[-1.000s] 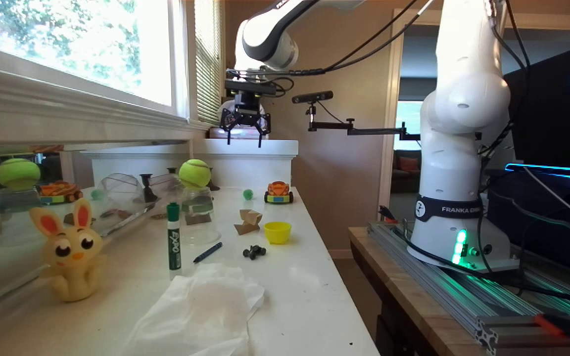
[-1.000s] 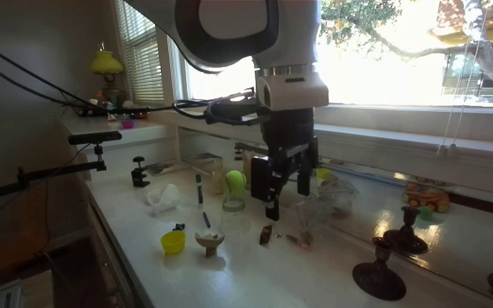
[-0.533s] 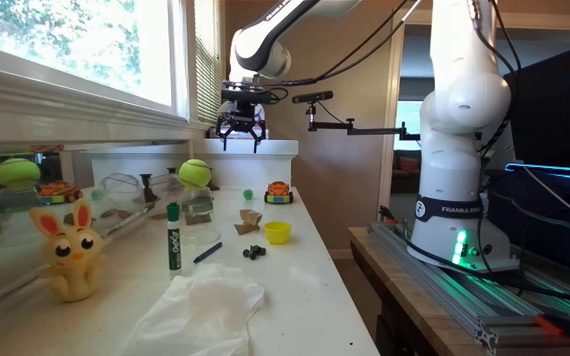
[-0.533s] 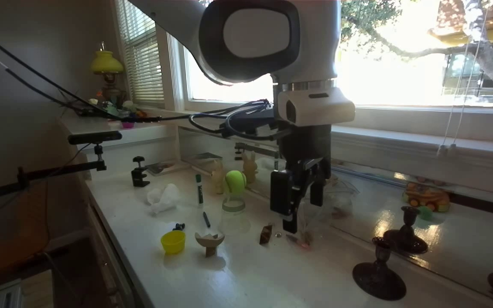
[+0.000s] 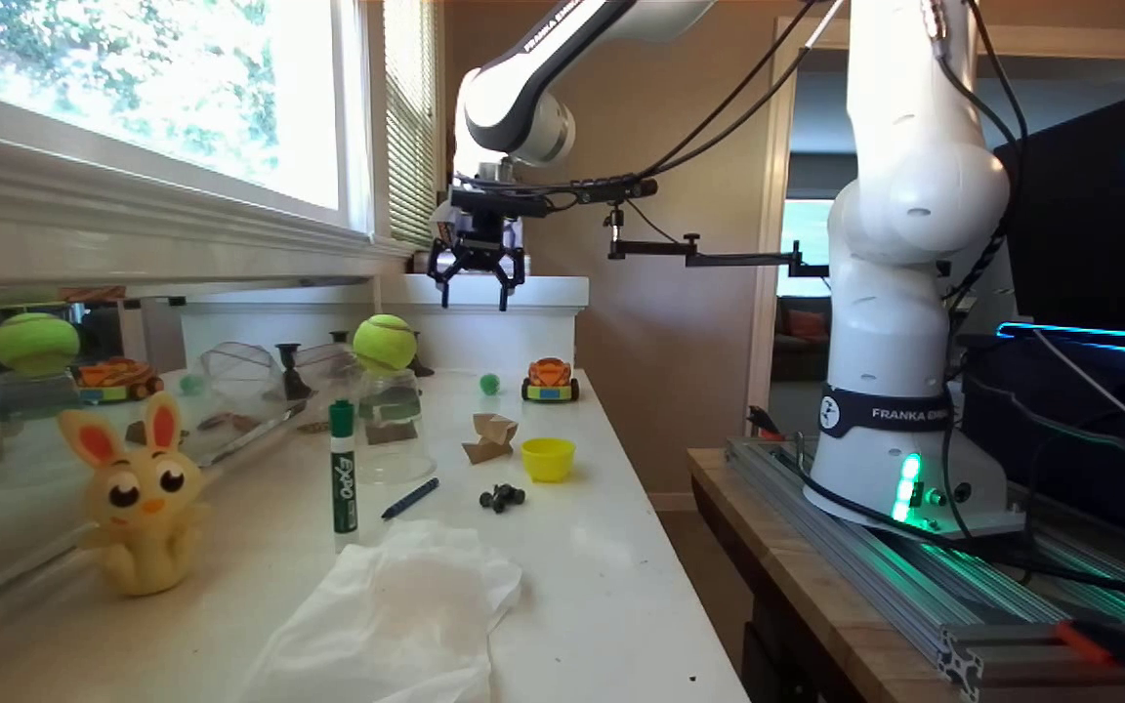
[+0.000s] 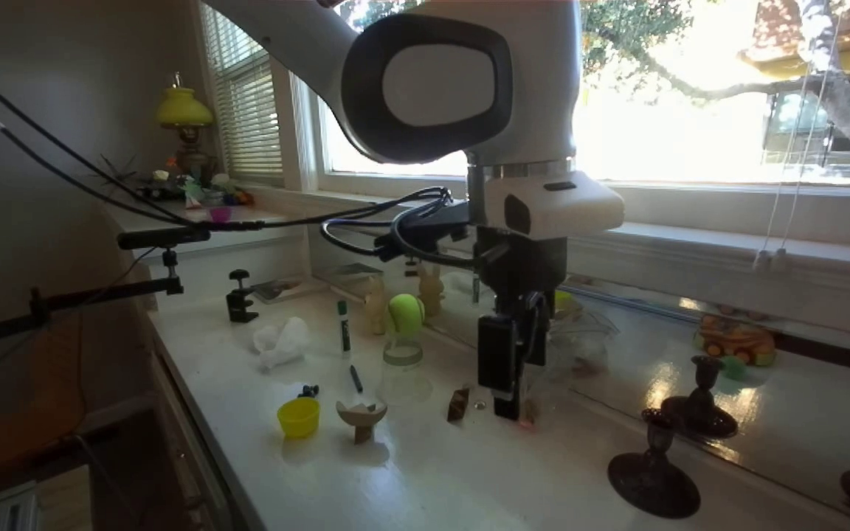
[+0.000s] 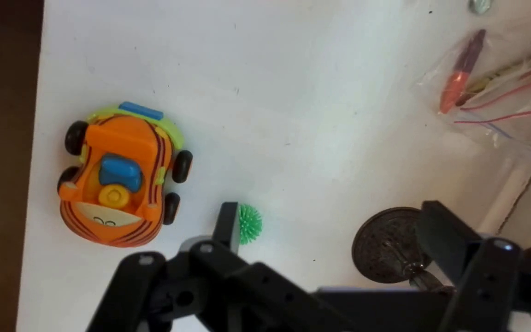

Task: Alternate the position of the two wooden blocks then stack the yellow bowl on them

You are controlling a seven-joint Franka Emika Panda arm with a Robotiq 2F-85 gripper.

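The yellow bowl (image 5: 549, 460) stands upright on the white counter; it also shows in the other exterior view (image 6: 298, 417). Beside it is a tan wooden block (image 5: 494, 431), which looks like a crescent on a short stem (image 6: 361, 414). The darker brown wooden block (image 6: 458, 404) lies apart, nearer the mirror; it shows through the glass jar (image 5: 393, 431). My gripper (image 5: 474, 298) is raised above the counter, past the blocks, its jaws wide apart with nothing between them. It also shows in an exterior view (image 6: 522, 387) and the wrist view (image 7: 330, 221). Blocks and bowl are outside the wrist view.
A toy car (image 7: 118, 184), a green spiky ball (image 7: 250, 224), a candlestick (image 7: 385, 244) and a plastic bag (image 7: 486, 87) lie below the gripper. A glass jar (image 6: 404, 380) bears a tennis ball (image 6: 405, 313). A marker (image 5: 343, 478) stands near a bunny figure (image 5: 147, 508).
My gripper has moved lower, and to the right in an exterior view, past the darker block. It stays open. The blocks and bowl have not moved.
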